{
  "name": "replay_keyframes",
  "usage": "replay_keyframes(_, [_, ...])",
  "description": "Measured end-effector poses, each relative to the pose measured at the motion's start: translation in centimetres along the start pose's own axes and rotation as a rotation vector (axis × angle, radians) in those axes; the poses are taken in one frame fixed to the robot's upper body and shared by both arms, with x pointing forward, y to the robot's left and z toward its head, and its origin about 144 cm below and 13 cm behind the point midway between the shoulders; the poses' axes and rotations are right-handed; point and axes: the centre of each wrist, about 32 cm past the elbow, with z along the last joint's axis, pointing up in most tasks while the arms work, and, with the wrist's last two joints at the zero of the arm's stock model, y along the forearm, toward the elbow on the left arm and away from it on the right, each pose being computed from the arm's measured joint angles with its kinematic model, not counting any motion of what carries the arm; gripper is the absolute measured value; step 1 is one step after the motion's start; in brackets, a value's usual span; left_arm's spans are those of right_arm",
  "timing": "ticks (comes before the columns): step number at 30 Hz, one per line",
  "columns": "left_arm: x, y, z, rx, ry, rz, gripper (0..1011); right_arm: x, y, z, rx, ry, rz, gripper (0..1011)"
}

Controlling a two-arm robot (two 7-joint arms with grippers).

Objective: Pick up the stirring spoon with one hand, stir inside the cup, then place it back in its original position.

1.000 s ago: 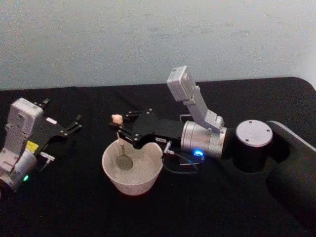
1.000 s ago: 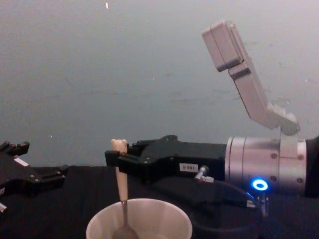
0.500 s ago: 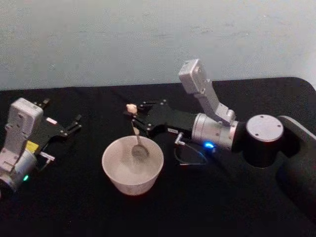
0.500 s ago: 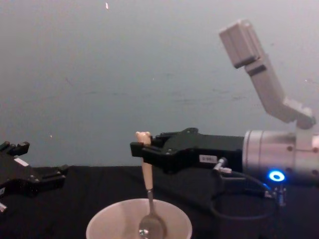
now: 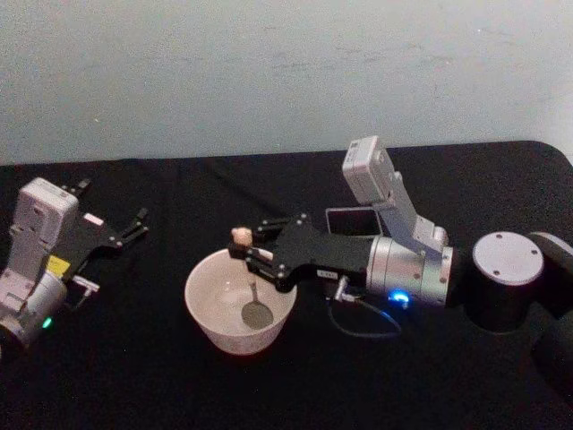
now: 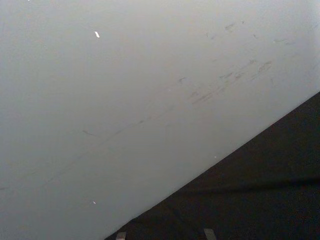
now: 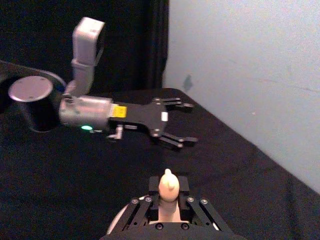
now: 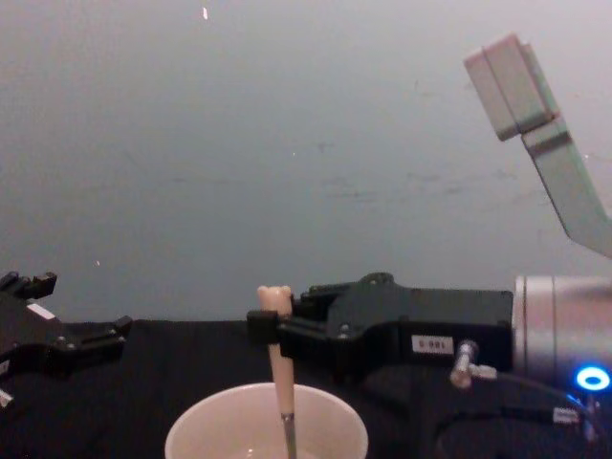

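The cream-white cup (image 5: pixel 213 328) stands on the black table in front of me. My right gripper (image 5: pixel 243 250) reaches over its back rim from the right, shut on the stirring spoon's beige handle just below the bear head. The spoon (image 5: pixel 256 313) hangs nearly upright, its silver bowl low inside the cup. In the chest view the spoon (image 8: pixel 278 346) drops into the cup (image 8: pixel 215 438) from the right gripper (image 8: pixel 265 330). The right wrist view shows the bear head (image 7: pixel 168 186) between the fingers. The dark grey square holder (image 5: pixel 351 221) stands behind the right arm. My left gripper (image 5: pixel 136 225) rests open at the far left.
The black table ends at a pale wall (image 5: pixel 269 72) behind. The left gripper (image 7: pixel 186 123) appears across the table in the right wrist view, and at the left edge (image 8: pixel 84 304) in the chest view. A thin cable (image 5: pixel 358 324) loops under the right wrist.
My right gripper has carried the spoon around inside the cup, from its left side to the back, then toward the near right. The wrist has shifted right. The left arm has not moved.
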Motion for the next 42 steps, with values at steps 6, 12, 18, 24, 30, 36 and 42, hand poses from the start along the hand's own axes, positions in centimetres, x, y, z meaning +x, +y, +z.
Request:
replay_keyframes(6, [0.0, 0.0, 0.0, 0.000, 0.000, 0.000, 1001, -1.2, -0.4, 0.2, 0.013, 0.018, 0.059, 212])
replay_keyframes(12, [0.0, 0.0, 0.0, 0.000, 0.000, 0.000, 1001, -1.7, 0.0, 0.4, 0.019, 0.024, 0.081, 212])
replay_keyframes(18, [0.0, 0.0, 0.0, 0.000, 0.000, 0.000, 1001, -1.6, 1.1, 0.4, 0.020, 0.034, 0.065, 212])
replay_keyframes(24, [0.0, 0.0, 0.0, 0.000, 0.000, 0.000, 1001, -1.0, 2.0, 0.4, 0.024, 0.042, 0.018, 212])
replay_keyframes(30, [0.0, 0.0, 0.0, 0.000, 0.000, 0.000, 1001, -0.4, 2.0, 0.4, 0.024, 0.048, -0.035, 212])
replay_keyframes(36, [0.0, 0.0, 0.0, 0.000, 0.000, 0.000, 1001, 0.0, 1.6, 0.5, 0.020, 0.049, -0.064, 212])
replay_keyframes(42, [0.0, 0.0, 0.0, 0.000, 0.000, 0.000, 1001, 0.1, 1.3, 0.5, 0.021, 0.054, -0.072, 212])
